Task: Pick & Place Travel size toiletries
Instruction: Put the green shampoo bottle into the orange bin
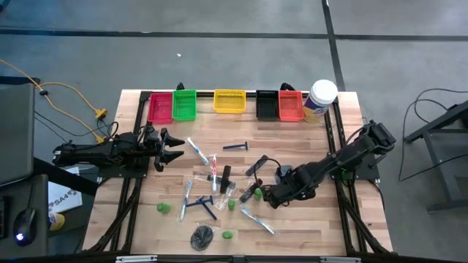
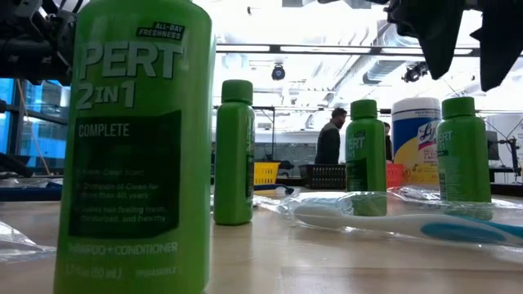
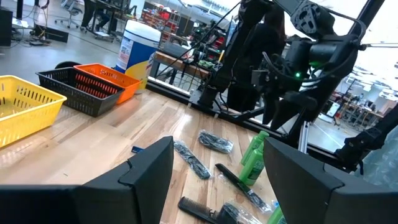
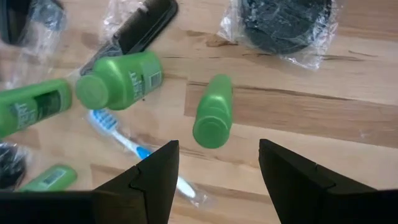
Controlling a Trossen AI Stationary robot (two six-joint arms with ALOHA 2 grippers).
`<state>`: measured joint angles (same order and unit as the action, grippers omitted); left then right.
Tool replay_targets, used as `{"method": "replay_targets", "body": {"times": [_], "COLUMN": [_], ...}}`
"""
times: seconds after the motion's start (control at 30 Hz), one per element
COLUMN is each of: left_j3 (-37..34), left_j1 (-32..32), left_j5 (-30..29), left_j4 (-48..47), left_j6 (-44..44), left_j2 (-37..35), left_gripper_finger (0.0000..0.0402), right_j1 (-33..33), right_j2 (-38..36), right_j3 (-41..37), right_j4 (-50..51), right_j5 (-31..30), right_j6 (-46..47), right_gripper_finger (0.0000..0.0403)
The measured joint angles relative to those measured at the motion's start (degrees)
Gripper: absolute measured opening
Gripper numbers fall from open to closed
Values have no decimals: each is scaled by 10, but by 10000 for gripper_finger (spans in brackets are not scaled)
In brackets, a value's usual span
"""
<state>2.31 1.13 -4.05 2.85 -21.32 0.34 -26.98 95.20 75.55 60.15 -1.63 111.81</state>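
Pale planked wood, matt and lightly grained, across the table (image 1: pixel 307 139). Smooth, slightly glossy green plastic on the bottle (image 4: pixel 213 112) at frame centre of the right wrist view. Crinkled clear film, shiny, around the toothbrush (image 2: pixel 392 220) at lower right of the low view. Open plastic mesh on the yellow bin (image 1: pixel 229 101). Matt black gripper fingers (image 3: pixel 146 171).

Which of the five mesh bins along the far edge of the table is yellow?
The middle bin. Red and green bins stand on its left, black and orange on its right.

The nearest green bottle (image 2: pixel 135 147) reads "PERT 2in1 Complete, shampoo + conditioner".
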Motion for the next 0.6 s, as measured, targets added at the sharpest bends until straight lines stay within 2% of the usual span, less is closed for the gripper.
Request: {"method": "replay_targets", "body": {"times": [0.6], "left_j3": [0], "left_j1": [0], "left_j5": [0], "left_j4": [0], "left_j6": [0], "left_j2": [0], "left_gripper_finger": [241], "right_j1": [5], "right_j2": [79], "right_j3": [0], "right_j4": [-3], "right_j5": [-9], "right_j6": [11], "right_gripper_finger": [211]}}
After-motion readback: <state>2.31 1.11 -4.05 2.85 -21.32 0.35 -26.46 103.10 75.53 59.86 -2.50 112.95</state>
